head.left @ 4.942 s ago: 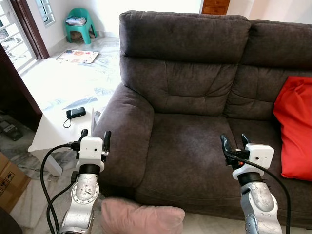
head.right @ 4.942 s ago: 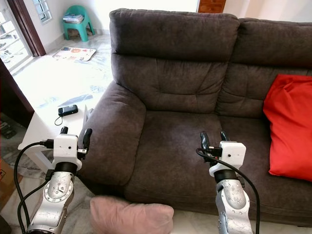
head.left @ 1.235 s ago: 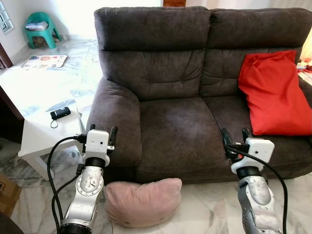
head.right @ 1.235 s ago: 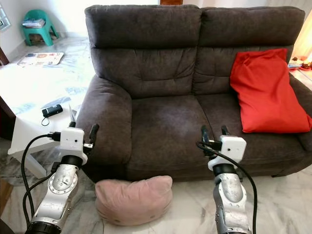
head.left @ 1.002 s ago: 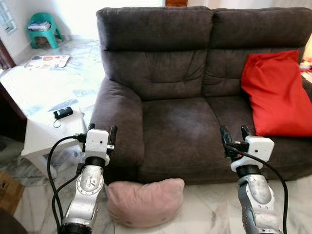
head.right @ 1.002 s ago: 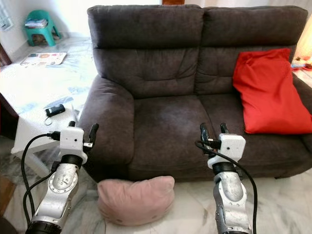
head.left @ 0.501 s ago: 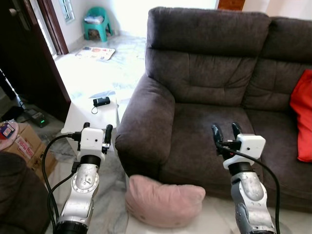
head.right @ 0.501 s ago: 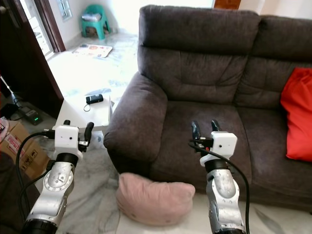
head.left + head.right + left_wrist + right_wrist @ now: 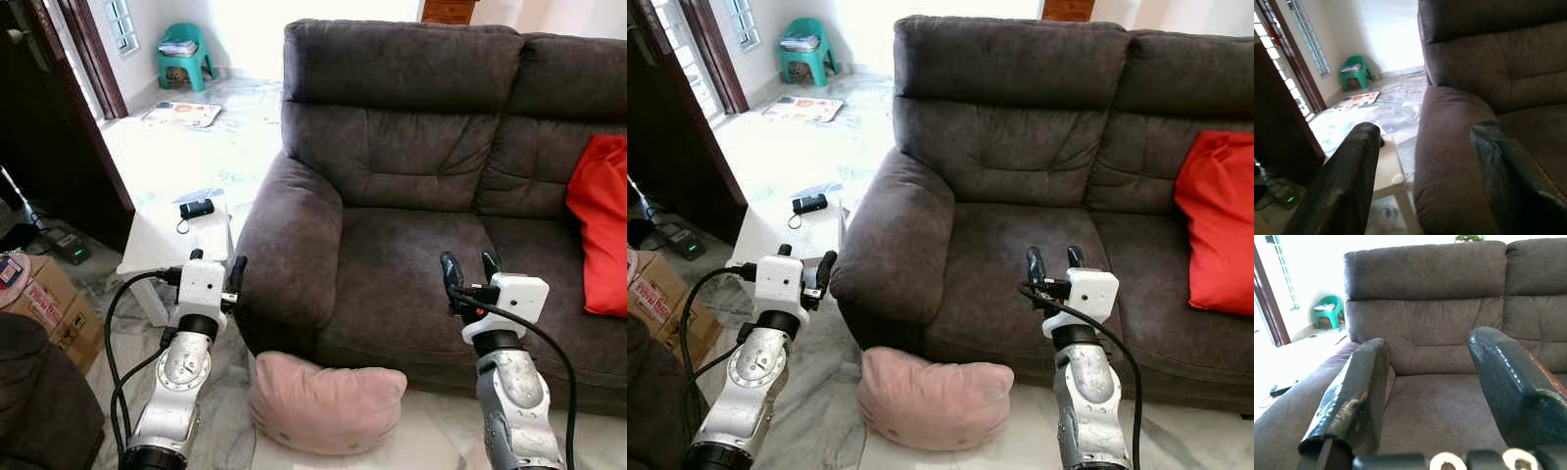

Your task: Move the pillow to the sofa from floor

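Your pink pillow (image 9: 326,402) lies on the floor against the sofa (image 9: 411,245); left gripper (image 9: 215,271) and right gripper (image 9: 466,268) both spread, nothing grasped yet

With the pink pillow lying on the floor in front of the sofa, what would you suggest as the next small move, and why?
Probably bend and lower both arms toward the pink pillow. It lies on the floor against the sofa base, between and below the left end effector and right end effector, which are both open, empty and held up well above seat height.
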